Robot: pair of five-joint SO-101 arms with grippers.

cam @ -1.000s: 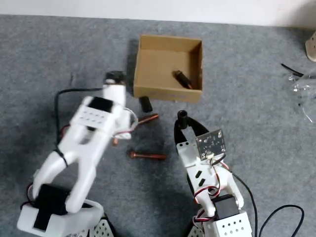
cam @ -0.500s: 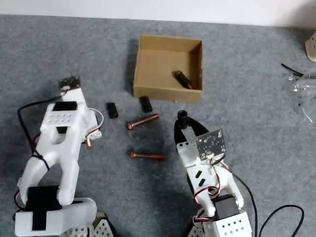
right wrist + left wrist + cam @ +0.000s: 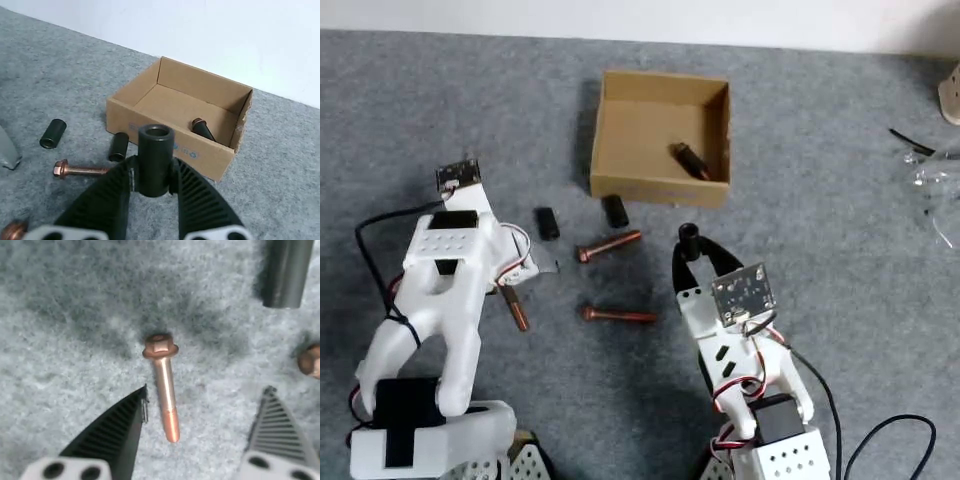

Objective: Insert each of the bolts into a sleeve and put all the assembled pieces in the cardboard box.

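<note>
Left claw (image 3: 207, 390) gapes wide over a loose bolt (image 3: 165, 390) well short of the cardboard box (image 3: 660, 190), where an off-centre pinch could flick it away; right claw (image 3: 152, 170), nearer, grips a sleeve (image 3: 155, 150) upright

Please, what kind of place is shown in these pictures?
Probably a robotics test bench, not a factory: a table covered in grey felt-like cloth, a plain white wall behind, and just a cardboard box, loose bolts and sleeves as practice parts.
</note>
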